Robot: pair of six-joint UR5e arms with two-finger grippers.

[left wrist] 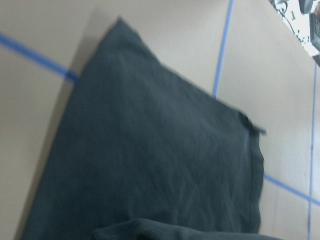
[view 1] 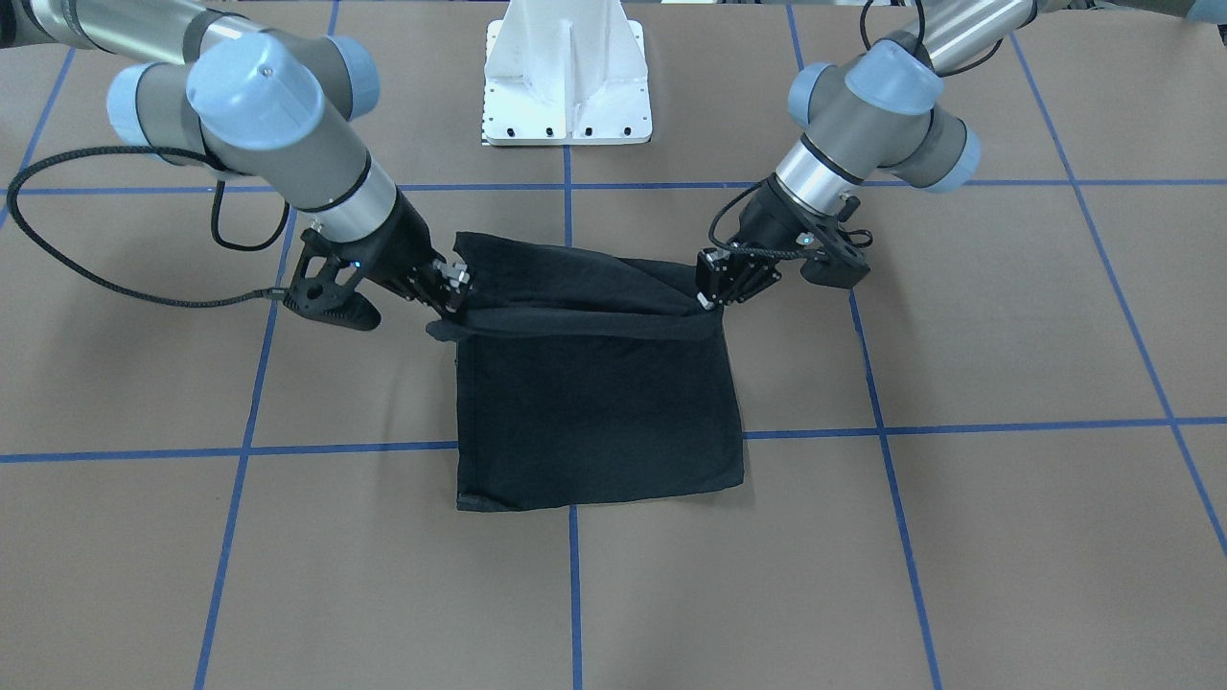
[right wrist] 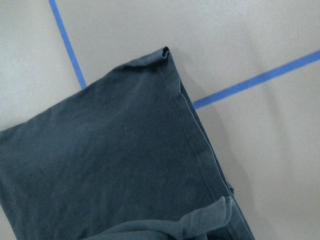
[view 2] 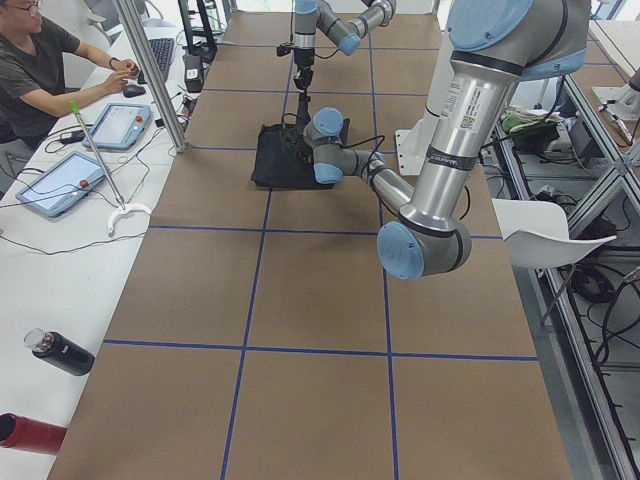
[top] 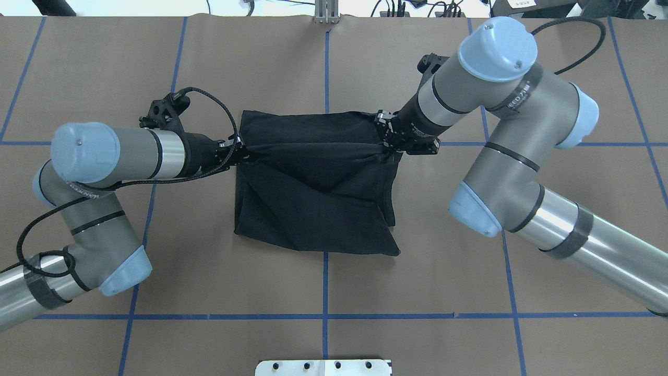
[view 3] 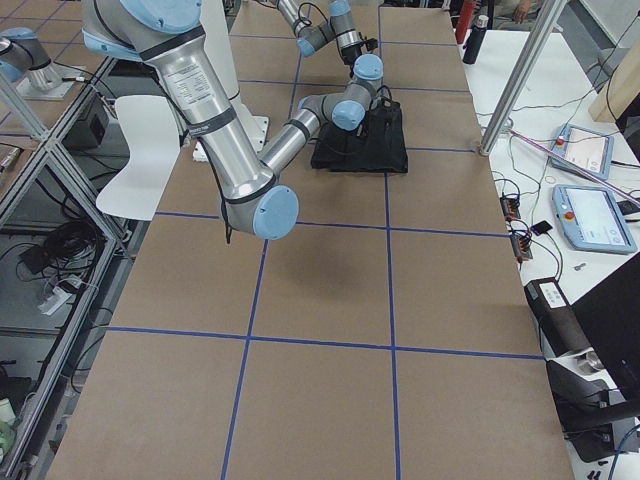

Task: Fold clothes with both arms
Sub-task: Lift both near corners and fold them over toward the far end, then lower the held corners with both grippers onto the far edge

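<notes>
The black T-shirt (view 1: 594,422) lies folded on the brown table, plain side up, no logo showing. One edge is lifted off the table and pulled taut between both grippers, forming a raised ridge across the cloth (top: 313,151). My left gripper (top: 241,151) is shut on the ridge's left end; in the front-facing view it (view 1: 711,295) is on the right. My right gripper (top: 385,140) is shut on the other end, also seen from the front (view 1: 456,287). Both wrist views show the black fabric (left wrist: 150,165) (right wrist: 110,165) and the taped table below, no fingers.
The white pedestal (view 1: 567,77) stands at the robot's side of the table. Blue tape lines (top: 325,271) grid the brown surface. In the left side view a person (view 2: 35,70) sits at a bench with tablets (view 2: 60,182), and bottles (view 2: 60,352) lie nearby.
</notes>
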